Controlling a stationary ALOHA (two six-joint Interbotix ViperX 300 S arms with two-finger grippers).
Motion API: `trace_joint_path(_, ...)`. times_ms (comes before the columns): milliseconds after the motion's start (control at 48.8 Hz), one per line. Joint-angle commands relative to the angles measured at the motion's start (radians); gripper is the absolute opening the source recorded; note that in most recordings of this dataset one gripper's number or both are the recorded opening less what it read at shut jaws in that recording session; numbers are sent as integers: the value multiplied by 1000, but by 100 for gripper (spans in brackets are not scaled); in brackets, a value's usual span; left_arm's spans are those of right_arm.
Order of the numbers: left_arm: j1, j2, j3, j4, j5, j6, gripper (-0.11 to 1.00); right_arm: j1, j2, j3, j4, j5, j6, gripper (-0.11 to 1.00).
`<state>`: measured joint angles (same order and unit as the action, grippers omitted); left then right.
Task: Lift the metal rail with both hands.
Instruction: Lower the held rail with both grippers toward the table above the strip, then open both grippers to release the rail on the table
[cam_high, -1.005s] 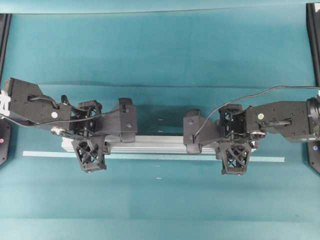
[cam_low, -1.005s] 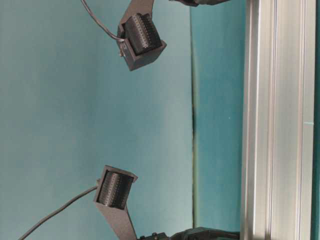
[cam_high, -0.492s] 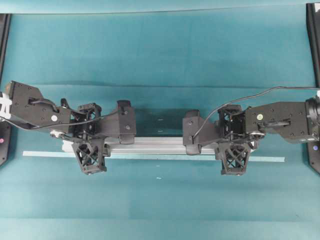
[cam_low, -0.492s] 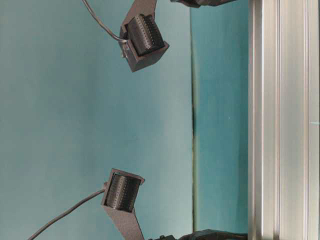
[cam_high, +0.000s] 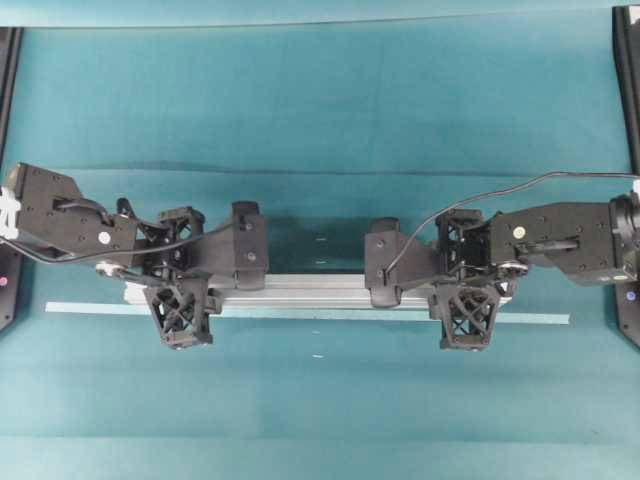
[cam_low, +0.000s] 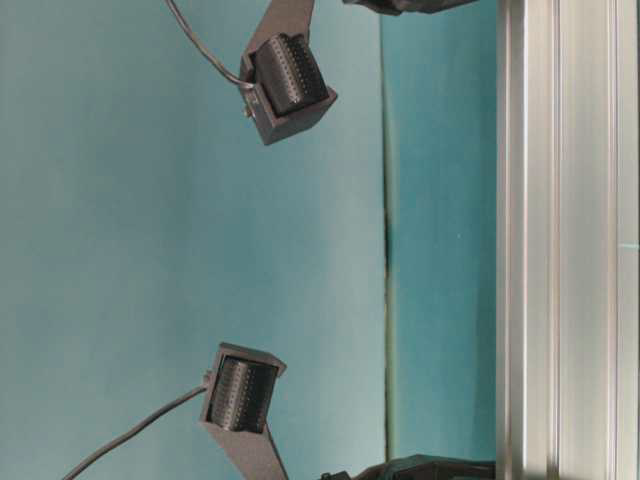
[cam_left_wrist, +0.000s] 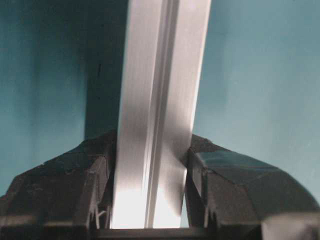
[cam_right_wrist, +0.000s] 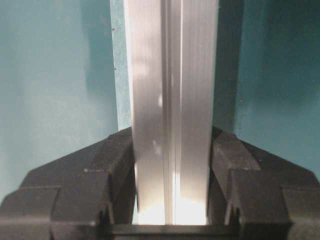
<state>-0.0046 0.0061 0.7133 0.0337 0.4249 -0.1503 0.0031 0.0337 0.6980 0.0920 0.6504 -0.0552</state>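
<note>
- Teal table fills the overhead view, with a thin pale tape strip lying along it.
- Metal rail spans between both arms, just above the strip.
- Left gripper clamps the rail's left end; its arm has shifted slightly since a second ago.
- Right gripper clamps the right end, unchanged.

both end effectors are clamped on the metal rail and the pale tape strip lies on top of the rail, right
Not quite. Both the left end effector and right end effector clamp the metal rail, but the overhead view shows the pale tape strip lying on the table beside it.
</note>
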Motion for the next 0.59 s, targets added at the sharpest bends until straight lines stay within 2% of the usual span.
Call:
trace_joint_path(0,8,2,-20,-2,-34,9,31,8,14,-11,21,-35,3,38)
trace_joint_path(287,6,0,-21,-3,-37,23,31,18,17,-17,41,-20,5,39)
trace_joint_path(328,6,-2,-21,-2,-34,23,31,18,17,-18,51,-18,3,43)
trace_joint_path(390,5,-2,-20,-3,-32,25,32,18,20,-20,72,-15,5,55)
trace_joint_path(492,5,-6,-15,-2,-34,25,61,20,20,-23,117,11,2,73)
trace_joint_path(574,6,-9,-12,-3,-35,26,85,20,21,-25,123,37,2,83)
